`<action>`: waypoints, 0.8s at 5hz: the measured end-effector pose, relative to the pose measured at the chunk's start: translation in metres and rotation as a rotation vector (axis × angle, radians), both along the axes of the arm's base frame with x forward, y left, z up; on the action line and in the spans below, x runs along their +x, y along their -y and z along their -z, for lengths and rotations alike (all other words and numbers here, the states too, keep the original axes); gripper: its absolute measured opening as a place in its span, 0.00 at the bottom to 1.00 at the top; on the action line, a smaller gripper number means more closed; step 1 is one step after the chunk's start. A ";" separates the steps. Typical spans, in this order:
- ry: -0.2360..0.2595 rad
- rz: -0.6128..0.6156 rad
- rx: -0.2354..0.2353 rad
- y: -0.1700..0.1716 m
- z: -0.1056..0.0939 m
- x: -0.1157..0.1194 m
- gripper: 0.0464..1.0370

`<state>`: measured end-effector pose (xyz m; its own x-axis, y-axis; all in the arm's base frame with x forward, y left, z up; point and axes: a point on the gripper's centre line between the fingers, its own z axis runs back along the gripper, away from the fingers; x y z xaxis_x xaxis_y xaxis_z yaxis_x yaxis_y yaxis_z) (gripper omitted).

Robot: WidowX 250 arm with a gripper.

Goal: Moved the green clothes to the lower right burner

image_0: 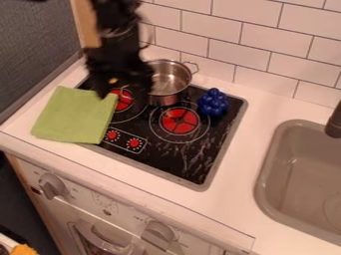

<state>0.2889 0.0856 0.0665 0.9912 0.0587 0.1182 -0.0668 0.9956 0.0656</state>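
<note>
You look down at a slant from high on the front side of the counter (233, 204), facing the tiled wall (256, 42) behind the gripper (121, 90). Your view sits askew: the counter's front edge slopes down to the right, below the gripper. You are near enough that the stovetop (196, 162) beneath and beside the gripper spans mid-frame, while the sink (303, 172), farther right of it, gets cut off.
</note>
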 end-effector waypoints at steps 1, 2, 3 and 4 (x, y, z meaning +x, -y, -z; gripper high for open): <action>-0.016 -0.070 0.001 -0.041 0.015 -0.001 0.96; -0.029 -0.118 0.023 -0.074 0.019 0.000 0.96; -0.052 -0.153 0.012 -0.090 0.028 -0.005 0.96; -0.050 -0.152 -0.007 -0.089 0.038 -0.003 0.96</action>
